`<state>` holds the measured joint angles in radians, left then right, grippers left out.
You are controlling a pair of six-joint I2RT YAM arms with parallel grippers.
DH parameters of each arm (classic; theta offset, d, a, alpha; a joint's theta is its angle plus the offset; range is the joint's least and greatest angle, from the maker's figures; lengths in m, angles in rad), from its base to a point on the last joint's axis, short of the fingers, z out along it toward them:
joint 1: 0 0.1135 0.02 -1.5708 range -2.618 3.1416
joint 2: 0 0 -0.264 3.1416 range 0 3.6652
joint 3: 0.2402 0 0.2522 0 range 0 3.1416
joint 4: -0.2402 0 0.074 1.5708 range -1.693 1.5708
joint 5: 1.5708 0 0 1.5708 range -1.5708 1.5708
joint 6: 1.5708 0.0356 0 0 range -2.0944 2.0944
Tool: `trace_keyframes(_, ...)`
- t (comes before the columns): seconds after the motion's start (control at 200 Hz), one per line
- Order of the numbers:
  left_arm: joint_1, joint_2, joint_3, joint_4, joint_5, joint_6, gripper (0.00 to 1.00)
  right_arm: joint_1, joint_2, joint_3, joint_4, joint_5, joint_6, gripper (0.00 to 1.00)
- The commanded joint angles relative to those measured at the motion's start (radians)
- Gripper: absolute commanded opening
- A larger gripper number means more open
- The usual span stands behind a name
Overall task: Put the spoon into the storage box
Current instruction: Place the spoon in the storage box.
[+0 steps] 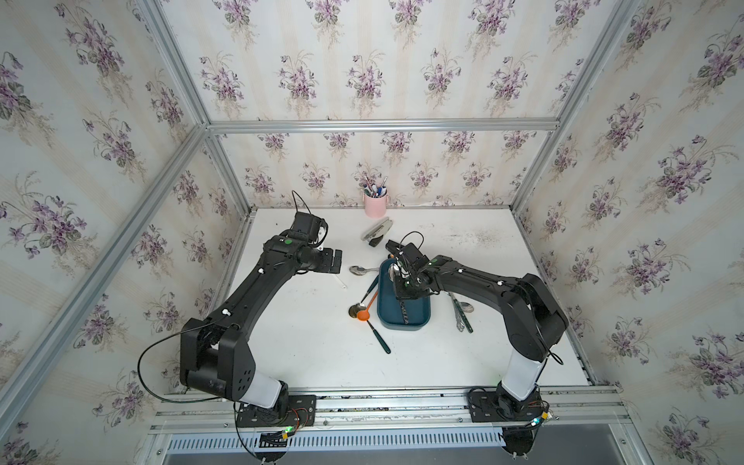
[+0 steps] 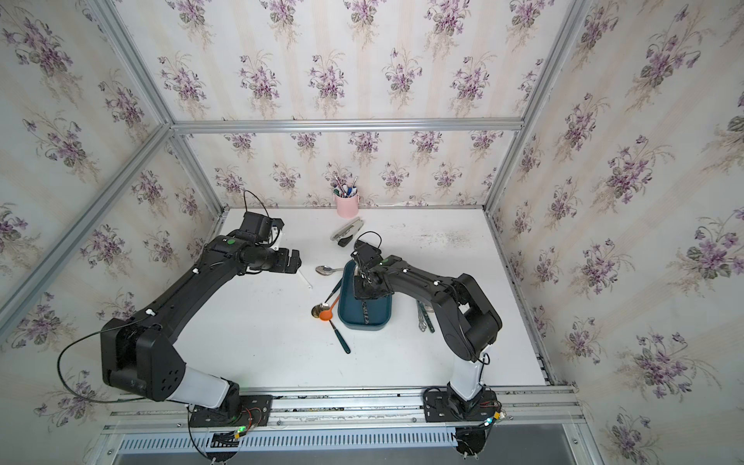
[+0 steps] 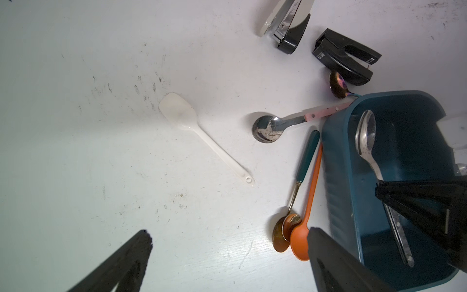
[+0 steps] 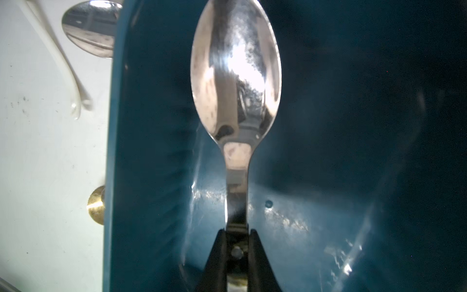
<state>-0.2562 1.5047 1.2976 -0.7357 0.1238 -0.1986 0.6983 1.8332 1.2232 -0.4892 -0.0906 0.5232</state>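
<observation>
Spoon: you have a polished steel spoon [image 4: 235,75] with a smooth oval bowl and a flat riveted handle. It is inside the storage box [image 1: 402,324], bowl toward the box's far end.
Right gripper [image 4: 236,231]: its jaws pinch the handle just behind the neck.
Storage box: glossy dark teal plastic with rounded corners, mid-bench.
Left gripper [image 1: 337,261]: jaws spread wide, toward the bench's left edge.
Outside the box: a matte orange spoon [image 3: 303,227] just beside the left wall.
Pen cup [image 1: 375,205]: a pink cylinder at the far edge, holding pens.
</observation>
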Motion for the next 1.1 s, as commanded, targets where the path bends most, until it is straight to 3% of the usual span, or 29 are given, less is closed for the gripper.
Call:
trace_keyframes(0.0, -0.003, -0.001, 0.0, 0.004, 0.002, -0.004, 1.0, 0.0, 0.029, -0.004, 0.032, 0.011, -0.008, 0.16)
trace_keyframes(0.195, -0.018, -0.001, -0.006, 0.004, -0.02, 0.031, 1.0, 0.0, 0.063, -0.011, 0.046, 0.009, -0.021, 0.2)
trace_keyframes(0.515, -0.041, 0.026, -0.001, 0.016, -0.044, 0.09, 1.0, 0.0, 0.061, -0.006, 0.045, 0.036, -0.063, 0.37)
trace_keyframes(0.739, -0.054, 0.118, 0.067, -0.039, -0.058, 0.011, 1.0, -0.002, 0.01, 0.048, -0.002, 0.075, -0.123, 0.42)
trace_keyframes(1.094, -0.048, 0.223, 0.129, -0.14, -0.124, -0.255, 1.0, -0.054, -0.142, 0.066, 0.0, 0.06, -0.246, 0.43)
